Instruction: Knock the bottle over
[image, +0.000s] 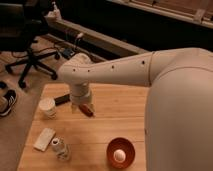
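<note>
The gripper (86, 107) hangs over the bench's back-left part; open or closed, I cannot tell. The bottle (61, 148) sits apart from it, near the front-left corner, beside a white block (44, 139).

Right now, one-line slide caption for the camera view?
Gripper hovers over the wooden table beside the paper cup, apart from the bottle.
</note>
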